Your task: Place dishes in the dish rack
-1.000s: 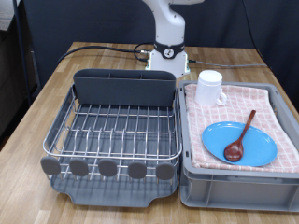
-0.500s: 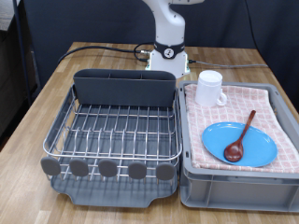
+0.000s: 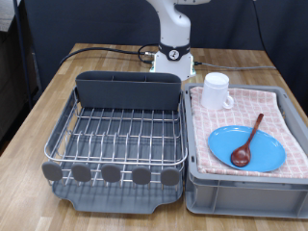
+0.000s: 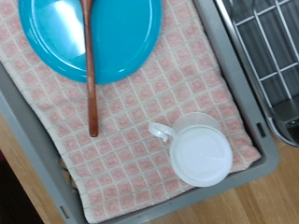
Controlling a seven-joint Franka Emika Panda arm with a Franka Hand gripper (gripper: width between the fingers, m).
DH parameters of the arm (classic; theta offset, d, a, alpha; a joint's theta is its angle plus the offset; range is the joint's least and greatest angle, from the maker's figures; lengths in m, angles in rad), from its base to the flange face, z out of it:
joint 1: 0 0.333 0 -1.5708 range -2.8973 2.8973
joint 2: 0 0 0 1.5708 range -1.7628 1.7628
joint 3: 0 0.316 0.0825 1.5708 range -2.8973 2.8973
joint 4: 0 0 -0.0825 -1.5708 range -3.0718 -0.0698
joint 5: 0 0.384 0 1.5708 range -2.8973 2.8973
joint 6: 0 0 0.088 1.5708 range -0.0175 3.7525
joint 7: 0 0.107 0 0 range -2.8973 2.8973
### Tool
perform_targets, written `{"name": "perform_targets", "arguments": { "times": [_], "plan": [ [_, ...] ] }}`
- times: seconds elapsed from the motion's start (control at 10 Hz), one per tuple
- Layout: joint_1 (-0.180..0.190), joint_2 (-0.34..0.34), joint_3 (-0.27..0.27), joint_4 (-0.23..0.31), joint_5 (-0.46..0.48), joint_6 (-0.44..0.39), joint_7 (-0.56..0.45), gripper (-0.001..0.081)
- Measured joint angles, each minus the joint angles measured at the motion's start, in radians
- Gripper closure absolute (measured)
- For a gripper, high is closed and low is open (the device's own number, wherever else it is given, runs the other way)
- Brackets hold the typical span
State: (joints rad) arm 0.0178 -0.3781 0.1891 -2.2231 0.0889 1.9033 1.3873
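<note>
Three dishes show in the exterior view, all lying on the pink checked towel point(image 3: 274, 111) inside the grey bin point(image 3: 245, 188): a white mug point(image 3: 216, 91) upside down at the far end, a light-blue plate point(image 3: 247, 147) nearer the camera, and a wooden spoon point(image 3: 248, 141) resting bowl-down across the plate. The dish rack point(image 3: 120, 135) beside the bin holds nothing on its wire grid, and its cutlery box point(image 3: 129, 89) looks empty. Only the arm's base point(image 3: 175, 53) shows; the gripper is out of frame, so whether its fingers are spread or closed cannot be told. From the wrist view, no fingers appear either; the camera looks down over the mug point(image 4: 198, 149), closed base up and handle pointing towards the spoon point(image 4: 90, 70), whose handle runs off the plate point(image 4: 93, 35) onto the towel point(image 4: 140, 112). The mug is probably rigid, smooth and breakable, best pinched by its handle; the plate lies flat and offers only its edge; the spoon seems light and thin.
</note>
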Motion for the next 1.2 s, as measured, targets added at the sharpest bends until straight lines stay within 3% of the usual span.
{"name": "perform_targets", "arguments": {
  "times": [0.3,0.6,1.2],
  "plan": [
    [0.002,0.072,0.059,0.051,-0.031,0.025,0.07,0.0004],
    [0.001,0.122,0.104,0.041,-0.087,0.128,0.111,0.0004],
    [-0.006,0.246,0.108,-0.149,-0.116,0.508,0.115,0.0004]
  ]
}}
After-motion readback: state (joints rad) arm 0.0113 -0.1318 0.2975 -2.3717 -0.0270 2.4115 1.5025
